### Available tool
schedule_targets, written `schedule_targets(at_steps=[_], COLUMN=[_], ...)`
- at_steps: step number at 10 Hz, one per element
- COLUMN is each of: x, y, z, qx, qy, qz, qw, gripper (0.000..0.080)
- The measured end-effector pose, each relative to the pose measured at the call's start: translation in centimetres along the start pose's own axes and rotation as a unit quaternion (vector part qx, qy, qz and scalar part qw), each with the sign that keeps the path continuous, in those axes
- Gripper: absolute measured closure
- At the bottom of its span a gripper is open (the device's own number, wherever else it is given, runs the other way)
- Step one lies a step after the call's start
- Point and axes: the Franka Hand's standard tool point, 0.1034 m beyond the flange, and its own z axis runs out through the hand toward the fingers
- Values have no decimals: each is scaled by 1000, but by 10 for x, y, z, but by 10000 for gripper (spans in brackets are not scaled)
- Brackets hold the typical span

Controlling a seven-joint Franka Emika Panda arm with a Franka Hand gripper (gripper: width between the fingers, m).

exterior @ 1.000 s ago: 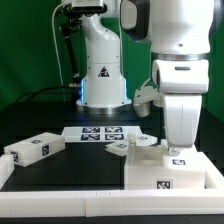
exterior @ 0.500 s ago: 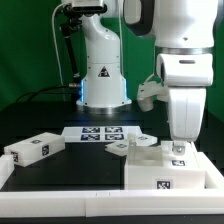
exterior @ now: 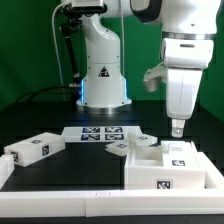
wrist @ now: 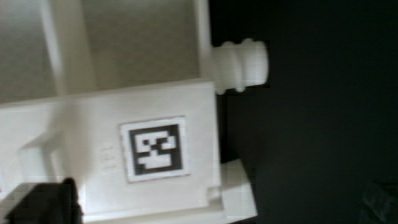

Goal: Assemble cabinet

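Observation:
The cabinet's open white box (exterior: 168, 172) sits at the front of the exterior view's right, with a square tag on its front wall. A small tagged block (exterior: 178, 162) lies on top of it. My gripper (exterior: 176, 128) hangs a little above that block, open, holding nothing. In the wrist view the tagged white part (wrist: 157, 150) lies straight below, and a round white peg (wrist: 244, 62) sticks out from its side. One dark finger (wrist: 39, 200) shows at the picture's edge, clear of the part. A long white panel (exterior: 32, 150) with tags lies at the exterior view's left.
The marker board (exterior: 100, 133) lies flat mid-table before the robot's base (exterior: 103, 75). A small white piece (exterior: 118, 150) rests between it and the box. The table top is black; a green wall stands behind.
The gripper has let go of the tagged block on the box, opened its jaws and moved up and sideways. The block stays where it was set.

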Motion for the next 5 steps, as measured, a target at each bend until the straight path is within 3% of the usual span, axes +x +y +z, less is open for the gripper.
schedule_targets(at_steps=[2,5], x=[-6,-6], y=[-22,-19], z=[6,6], qx=[0,0], qy=[0,1], qz=[0,1], qw=[1000,1000], gripper=[2,2])
